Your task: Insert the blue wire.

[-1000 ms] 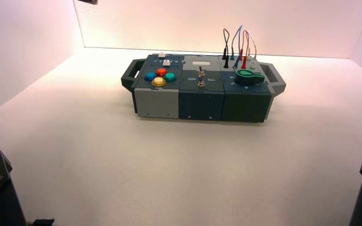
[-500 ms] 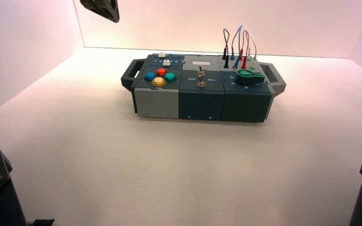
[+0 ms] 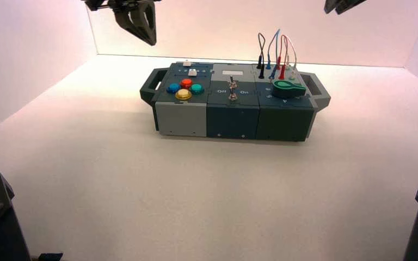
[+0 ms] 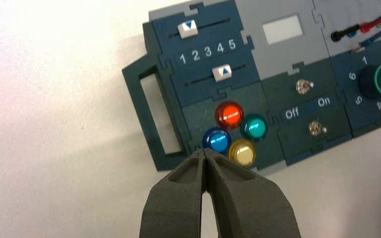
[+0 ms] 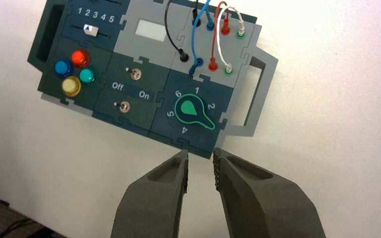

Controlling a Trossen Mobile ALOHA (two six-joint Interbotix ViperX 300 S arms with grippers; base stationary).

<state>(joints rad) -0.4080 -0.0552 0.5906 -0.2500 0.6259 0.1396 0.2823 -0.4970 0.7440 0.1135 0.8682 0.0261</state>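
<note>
Pale, smooth tabletop point(image 3: 196, 201), backed by pinkish-white walls point(image 3: 223, 27); box point(image 3: 233, 103) set toward its far edge. Lettering read on box: "Off" and "On" by the switches point(image 5: 135, 74), "1 2 3 4 5" by the sliders point(image 5: 91, 30), numerals around the green-marked knob point(image 5: 189, 108). Blue wire point(image 5: 194, 37) seen at box's far right corner, near plug beside its socket; left gripper point(image 4: 204, 151) closed above left end, right gripper point(image 5: 201, 153) parted above right end.
</note>
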